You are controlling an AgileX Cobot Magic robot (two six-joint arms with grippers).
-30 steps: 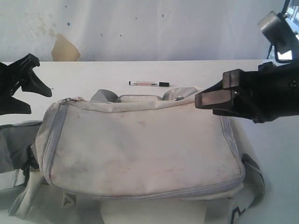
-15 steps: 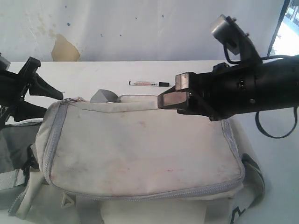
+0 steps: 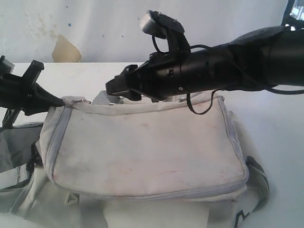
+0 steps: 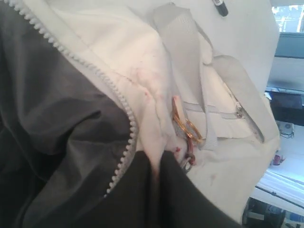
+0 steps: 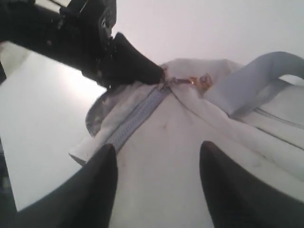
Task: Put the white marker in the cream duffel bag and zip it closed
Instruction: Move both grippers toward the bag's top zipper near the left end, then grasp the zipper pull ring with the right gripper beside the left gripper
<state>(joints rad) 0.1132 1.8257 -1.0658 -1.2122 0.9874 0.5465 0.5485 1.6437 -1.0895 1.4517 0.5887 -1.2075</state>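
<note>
The white marker (image 4: 219, 6) lies flat on the surface (image 3: 278, 156) just past the far side of the cream duffel bag (image 3: 142, 147), not yet picked up. From where I stand the right arm hides it. Only its black cap end shows in the left wrist view, beyond the bag's strap (image 4: 183, 52). With so little of it showing, I go by the earlier exterior views: the long axis runs left to right and the cap points right.

The left end effector (image 3: 51, 100) is clamped on the bag's cloth at the top corner, right beside the zipper pull (image 4: 187, 130). There the zipper is parted and the dark lining (image 4: 57, 118) shows. The right end effector (image 3: 116, 88) reaches across the top of the bag with its fingers (image 5: 102, 190) well apart and nothing between them.

What worries me is the pinch at the corner. It is only a fold of soft cloth, and if that slides out the mouth will sag shut before the marker arrives. The marker is slim and round, so fingers closing off-centre or across the wrong axis could roll it away. The right arm also passes low over the bag and might drag the top edge along with it.
</note>
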